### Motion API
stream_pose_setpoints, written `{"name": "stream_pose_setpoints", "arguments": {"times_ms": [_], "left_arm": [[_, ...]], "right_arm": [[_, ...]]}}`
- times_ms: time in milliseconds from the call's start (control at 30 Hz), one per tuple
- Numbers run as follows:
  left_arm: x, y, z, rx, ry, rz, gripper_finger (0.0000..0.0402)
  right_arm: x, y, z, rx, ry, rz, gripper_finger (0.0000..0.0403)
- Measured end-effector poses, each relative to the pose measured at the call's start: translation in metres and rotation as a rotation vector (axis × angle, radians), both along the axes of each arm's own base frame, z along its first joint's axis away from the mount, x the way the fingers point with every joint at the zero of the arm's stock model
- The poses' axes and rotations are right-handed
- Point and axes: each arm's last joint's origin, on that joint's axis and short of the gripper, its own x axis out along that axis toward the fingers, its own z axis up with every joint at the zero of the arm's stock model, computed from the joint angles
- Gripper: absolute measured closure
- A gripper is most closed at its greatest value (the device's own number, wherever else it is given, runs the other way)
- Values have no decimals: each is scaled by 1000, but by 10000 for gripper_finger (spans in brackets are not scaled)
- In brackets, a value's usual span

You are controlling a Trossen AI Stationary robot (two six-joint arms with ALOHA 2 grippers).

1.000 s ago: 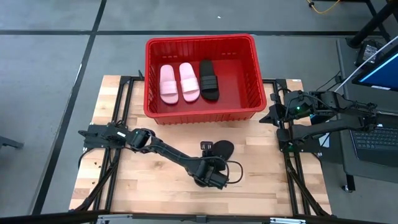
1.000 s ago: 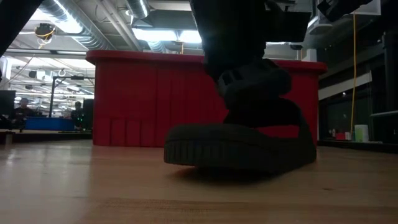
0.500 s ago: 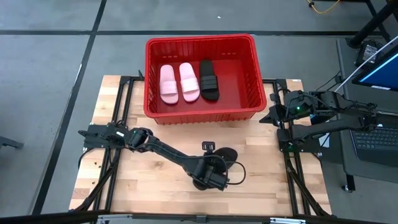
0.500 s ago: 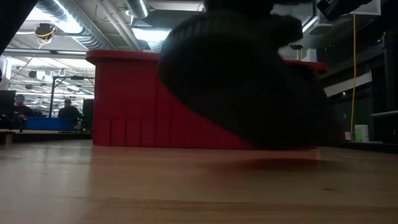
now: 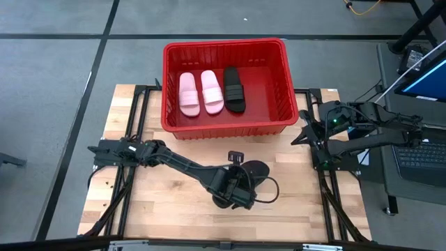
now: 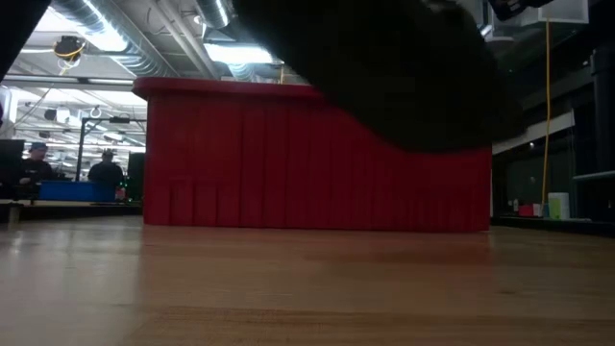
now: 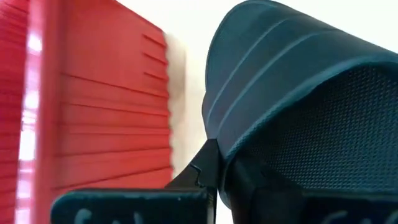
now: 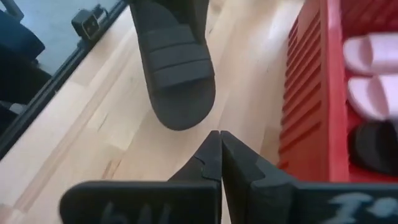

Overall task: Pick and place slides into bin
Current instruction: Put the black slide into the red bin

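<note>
Left gripper (image 5: 245,173) holds a black slide (image 5: 255,169), seemingly airborne (red bin (image 5: 224,129) just beyond).

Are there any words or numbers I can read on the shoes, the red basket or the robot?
None can be read.
Pale marks on the right gripper: too blurred to read.
Pale marks on the left gripper: too blurred to read.
The red bin, the pink slides and both black slides: no writing visible.
Monitor by the table: nothing legible.

bin (image 5: 279,77) right half free | near wall (image 5: 223,129) blocks | left hand (image 5: 245,176) holds black slide (image 5: 256,169)
</note>
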Motion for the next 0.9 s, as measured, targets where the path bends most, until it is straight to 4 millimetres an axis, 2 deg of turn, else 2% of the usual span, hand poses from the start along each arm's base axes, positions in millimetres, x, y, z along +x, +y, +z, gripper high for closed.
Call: {"name": "stream_pose_setpoints", "arguments": {"times_ms": [233,367,600,800,900], "left_arm": [[-23,10,61,43,-81,-70,395],[-37,16,90,70,-99,-132,395],[-50,33,117,148,-42,-258,395],[-60,56,135,130,-1,-338,396],[-72,65,146,114,6,-339,396]], "right_arm": [[5,3,7,15,-103,142,398],[7,4,15,18,-134,151,398],[19,3,36,12,-168,153,398],[39,3,42,-9,-125,173,383],[47,3,45,-22,-122,183,368]]}}
